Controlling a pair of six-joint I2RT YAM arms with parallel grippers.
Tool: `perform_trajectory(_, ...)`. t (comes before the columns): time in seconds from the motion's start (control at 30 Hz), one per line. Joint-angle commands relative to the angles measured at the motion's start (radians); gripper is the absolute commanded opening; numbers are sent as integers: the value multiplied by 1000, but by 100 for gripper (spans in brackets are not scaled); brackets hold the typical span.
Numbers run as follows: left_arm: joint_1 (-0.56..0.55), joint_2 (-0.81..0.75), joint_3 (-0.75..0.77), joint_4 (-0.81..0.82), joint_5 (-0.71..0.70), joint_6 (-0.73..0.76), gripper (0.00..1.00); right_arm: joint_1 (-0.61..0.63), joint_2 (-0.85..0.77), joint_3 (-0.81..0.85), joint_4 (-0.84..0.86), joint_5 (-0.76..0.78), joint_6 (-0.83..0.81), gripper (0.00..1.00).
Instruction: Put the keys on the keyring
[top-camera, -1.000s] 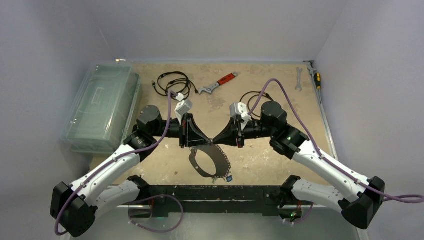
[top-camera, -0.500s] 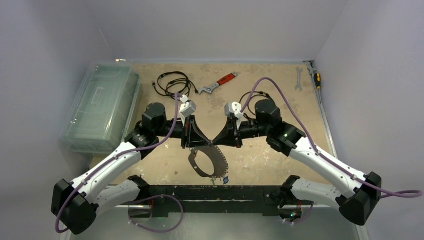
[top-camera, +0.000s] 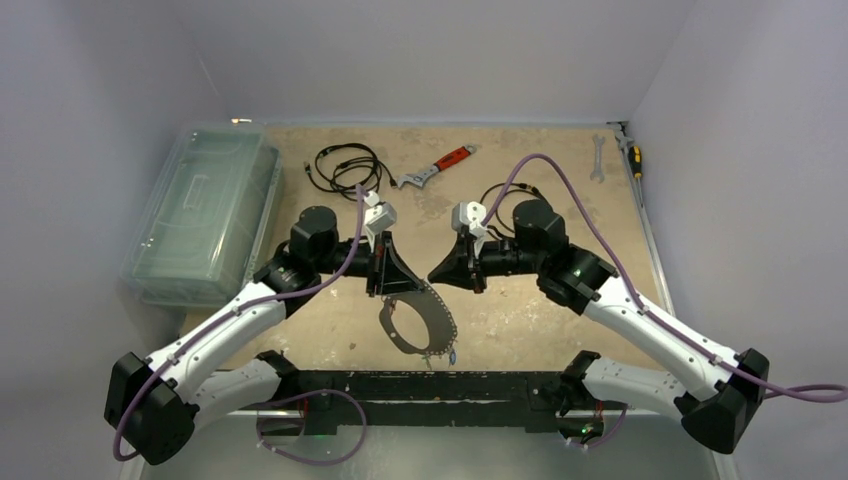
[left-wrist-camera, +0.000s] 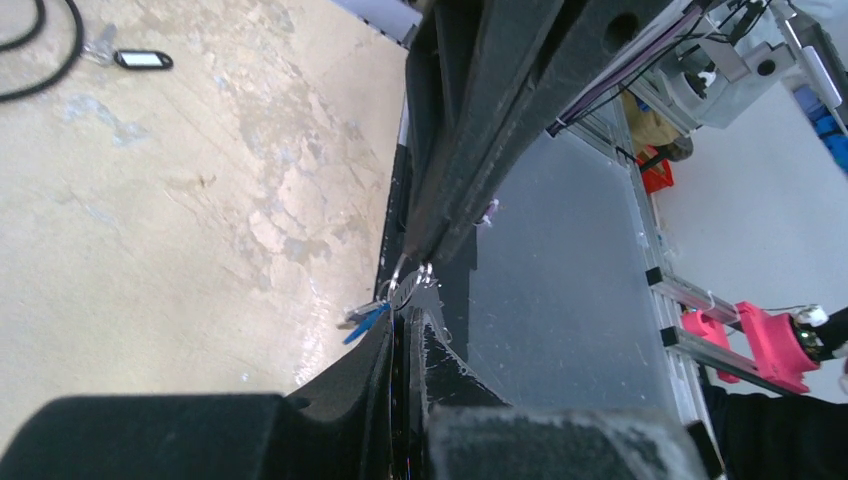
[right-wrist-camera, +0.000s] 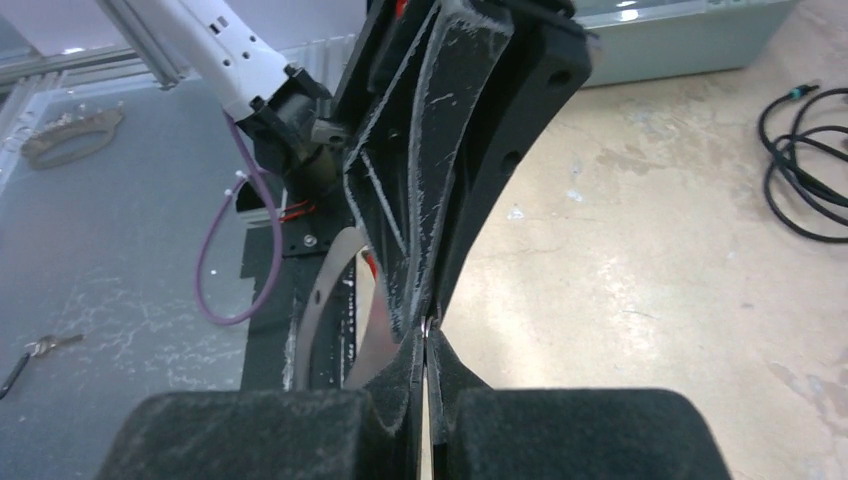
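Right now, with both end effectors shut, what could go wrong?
The large thin grey metal keyring seems to hang from the left end effector alone; a slip could drop it. The small silver keys dangle low and could snag the black base rail. The right end effector nearly touches the left; collision possible.

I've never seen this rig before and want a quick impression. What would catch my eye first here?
First, the left tool and the right tool, both shut, almost tip to tip above the middle of the table. Below the left tool hangs the large grey keyring, with small keys bunched at its lower edge. Farther back, a red-handled wrench stands out against the tan surface.
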Motion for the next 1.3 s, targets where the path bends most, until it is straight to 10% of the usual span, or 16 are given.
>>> perform_trajectory(0.0,4,-8,-33,39,-5,-82,0,-4,-29,34,70,113,2,5)
perform_trajectory(0.33,4,-10,-89,190,-144,-240,0,-4,-91,2,88,502,318,43)
perform_trajectory(0.87,3,-182,-226,575,-63,-190,0,-5,-131,-97,109,7,393,73)
perform_trajectory(1.27,4,-250,-272,680,-22,-140,0,-6,-30,-75,241,-228,407,58)
